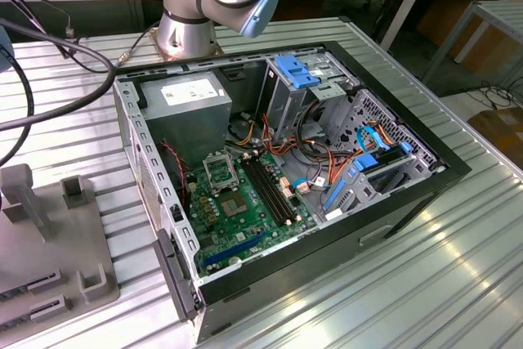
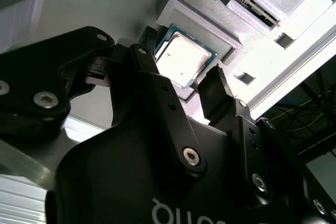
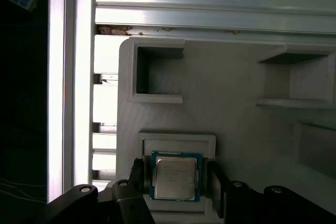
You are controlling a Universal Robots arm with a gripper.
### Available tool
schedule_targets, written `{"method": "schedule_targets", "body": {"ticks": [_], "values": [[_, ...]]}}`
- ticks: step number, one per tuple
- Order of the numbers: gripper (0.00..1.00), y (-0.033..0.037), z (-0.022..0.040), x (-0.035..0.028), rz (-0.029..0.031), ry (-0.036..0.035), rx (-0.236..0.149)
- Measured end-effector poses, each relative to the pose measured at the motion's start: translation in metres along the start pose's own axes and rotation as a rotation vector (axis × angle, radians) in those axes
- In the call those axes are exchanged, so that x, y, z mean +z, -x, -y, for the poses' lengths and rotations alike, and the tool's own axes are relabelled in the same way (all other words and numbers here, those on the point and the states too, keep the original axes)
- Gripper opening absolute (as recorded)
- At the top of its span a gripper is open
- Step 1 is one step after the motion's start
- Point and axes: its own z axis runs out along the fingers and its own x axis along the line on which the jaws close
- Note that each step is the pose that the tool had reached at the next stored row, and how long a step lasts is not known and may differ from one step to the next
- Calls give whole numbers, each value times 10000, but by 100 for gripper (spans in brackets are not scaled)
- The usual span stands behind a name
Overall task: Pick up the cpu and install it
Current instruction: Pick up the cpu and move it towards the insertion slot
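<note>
Straddling the cpu (image 3: 175, 178), claw (image 3: 176, 177) spread either side; its print unreadable

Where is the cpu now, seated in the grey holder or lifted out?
Seated: the cpu lies flat in the grey holder's recess, the open gripper straddling it.

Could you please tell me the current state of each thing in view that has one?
cpu: lying flat in its recess on the grey holder, not lifted.
gripper: open, one finger on each side of the cpu.
computer case: lying on its side, side panel off.
socket: no chip in it, green centre showing.
</note>
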Motion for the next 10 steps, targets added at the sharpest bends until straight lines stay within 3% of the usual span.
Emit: {"method": "schedule_targets", "body": {"ticks": [2, 10], "values": [[60, -1, 0, -1, -3, -40, 2], [60, -1, -3, 0, -2, -39, 2]]}}
